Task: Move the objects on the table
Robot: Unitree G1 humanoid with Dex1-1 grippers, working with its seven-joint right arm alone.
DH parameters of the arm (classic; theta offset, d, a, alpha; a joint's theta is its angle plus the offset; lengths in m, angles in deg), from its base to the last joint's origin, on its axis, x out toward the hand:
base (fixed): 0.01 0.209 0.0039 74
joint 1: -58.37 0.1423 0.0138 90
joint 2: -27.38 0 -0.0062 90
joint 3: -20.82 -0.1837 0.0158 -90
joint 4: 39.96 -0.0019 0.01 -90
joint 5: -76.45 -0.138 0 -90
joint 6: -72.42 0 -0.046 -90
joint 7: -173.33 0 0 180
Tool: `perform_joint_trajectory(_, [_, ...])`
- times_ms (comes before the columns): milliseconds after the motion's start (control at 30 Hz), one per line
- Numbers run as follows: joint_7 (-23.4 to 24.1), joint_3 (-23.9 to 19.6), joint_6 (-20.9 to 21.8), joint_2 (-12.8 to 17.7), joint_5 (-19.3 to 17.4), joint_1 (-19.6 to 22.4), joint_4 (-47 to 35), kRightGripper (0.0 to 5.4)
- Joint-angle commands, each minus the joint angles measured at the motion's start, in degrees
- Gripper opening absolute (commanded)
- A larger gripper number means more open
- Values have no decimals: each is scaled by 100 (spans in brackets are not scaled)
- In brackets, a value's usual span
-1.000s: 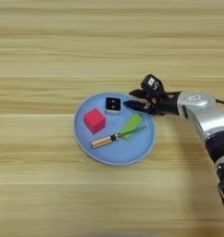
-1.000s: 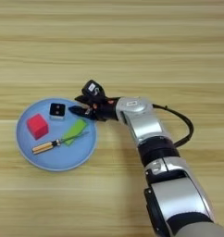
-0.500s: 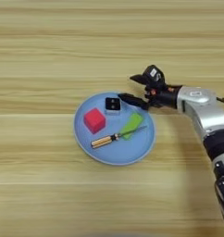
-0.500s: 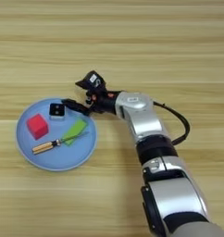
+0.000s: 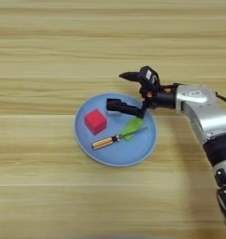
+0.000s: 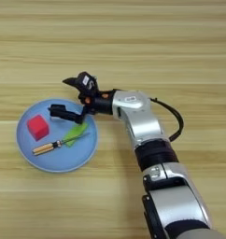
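Here, red cube (image 5: pixel 95 121) lies left of the gripper's (image 5: pixel 118 90) spread fingers.

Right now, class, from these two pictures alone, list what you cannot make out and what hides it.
- Both views: the patch of plate under the open gripper's lower finger is covered.
- Left eye view: the green piece by the tool is partly hidden by the gripper's lower finger.
- Left eye view: the arm runs off the bottom right corner.
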State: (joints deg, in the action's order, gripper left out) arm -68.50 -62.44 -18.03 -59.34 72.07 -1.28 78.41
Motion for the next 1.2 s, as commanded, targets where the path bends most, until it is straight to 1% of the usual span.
perform_joint_trajectory(33, [35, 20, 181, 187, 14, 336, -329, 538])
perform_joint_trajectory(200, [93, 99, 209, 194, 147, 339, -272, 538])
perform_joint_trajectory(433, [152, 187, 249, 138, 240, 342, -315, 538])
perform_joint_trajectory(533, [131, 255, 280, 163, 295, 321, -344, 538])
perform_joint_trajectory(833, [199, 377, 262, 241, 535, 357, -100, 538])
perform_joint_trajectory(933, [170, 386, 290, 249, 530, 337, -127, 538])
perform_joint_trajectory(1067, [-10, 409, 394, 257, 418, 237, -331, 538])
perform_joint_trajectory(1200, [-168, 394, 369, 238, 274, 154, -570, 538])
